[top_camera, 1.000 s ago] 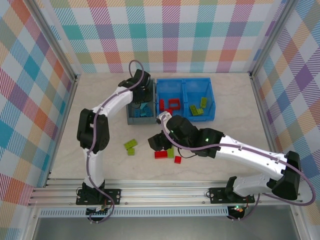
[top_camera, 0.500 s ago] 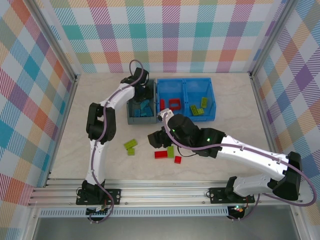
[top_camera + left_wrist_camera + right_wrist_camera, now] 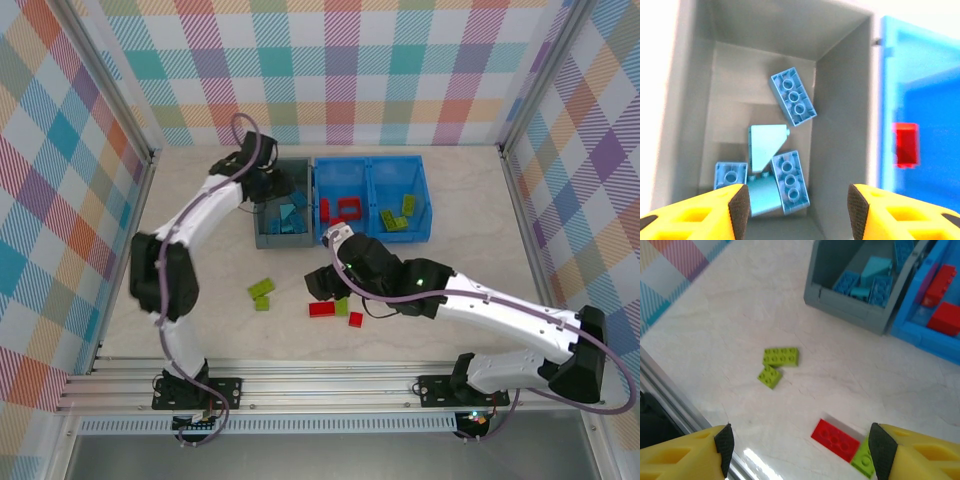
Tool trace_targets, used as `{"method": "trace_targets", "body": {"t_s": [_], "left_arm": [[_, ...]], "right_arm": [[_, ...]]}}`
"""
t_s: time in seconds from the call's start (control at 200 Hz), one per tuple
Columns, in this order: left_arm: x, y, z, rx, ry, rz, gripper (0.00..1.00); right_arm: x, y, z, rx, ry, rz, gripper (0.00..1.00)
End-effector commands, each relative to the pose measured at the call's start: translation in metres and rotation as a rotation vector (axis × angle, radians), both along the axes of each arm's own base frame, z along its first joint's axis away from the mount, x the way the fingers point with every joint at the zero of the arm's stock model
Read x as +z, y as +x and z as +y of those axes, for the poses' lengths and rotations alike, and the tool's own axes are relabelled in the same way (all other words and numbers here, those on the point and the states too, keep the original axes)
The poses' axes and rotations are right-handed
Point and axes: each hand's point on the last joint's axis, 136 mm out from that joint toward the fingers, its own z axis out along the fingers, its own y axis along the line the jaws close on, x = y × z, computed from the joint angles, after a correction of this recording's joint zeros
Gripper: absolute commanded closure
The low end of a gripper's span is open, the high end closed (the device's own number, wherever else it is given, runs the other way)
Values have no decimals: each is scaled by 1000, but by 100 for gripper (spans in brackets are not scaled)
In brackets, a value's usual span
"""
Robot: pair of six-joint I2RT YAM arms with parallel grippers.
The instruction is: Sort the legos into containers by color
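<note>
Our left pincer (image 3: 797, 205), open and empty, hangs over the grey bin (image 3: 840, 125) for blue legos (image 3: 792, 97); right pincer (image 3: 802, 445) open, empty too.

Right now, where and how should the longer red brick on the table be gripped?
Pinch the red brick across its two long sides, coming straight down from above. It lies flat, studs up, and a green brick crowds one short end, while both long sides look free.

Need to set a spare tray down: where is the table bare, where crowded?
Bare: between the blue bin and the right wall, and left of the grey bin, under the left arm. Crowded: before the bins, around the loose legos and right gripper.
</note>
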Motion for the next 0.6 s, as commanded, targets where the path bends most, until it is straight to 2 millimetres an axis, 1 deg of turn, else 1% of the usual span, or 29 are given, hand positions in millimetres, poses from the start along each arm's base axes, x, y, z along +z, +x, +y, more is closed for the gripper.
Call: {"method": "trace_targets", "body": {"t_s": [0.0,0.07,0.135,0.2,0.21,0.265,0.29,0.35,0.45,0.5,0.595], "left_arm": [[54,-49,7,29,-28,-106,44],[66,-87,10,39,-55,-131,43],[68,-125,15,44,-64,-140,42],[70,-160,24,58,-82,-151,41],[73,-165,26,60,-90,-161,41],[68,-191,34,72,-130,-162,40],[67,-202,37,77,-157,-165,39],[64,-223,48,94,-198,-167,39],[61,-251,64,102,-231,-175,38],[62,-262,71,102,-247,-186,37],[63,-276,76,90,-280,-201,35]], "right_arm": [[-36,-7,3,50,-134,62,26],[-50,-10,15,98,-152,90,24],[-65,-12,27,144,-179,113,22],[-81,-12,37,183,-223,130,21],[-83,-12,39,192,-230,131,21],[-95,-10,46,223,-269,130,20],[-100,-6,47,218,-292,129,19],[-110,0,47,207,-346,125,17],[-124,11,35,135,-436,133,16],[-128,14,27,95,-459,140,15],[-137,13,18,41,-480,169,14]]}}
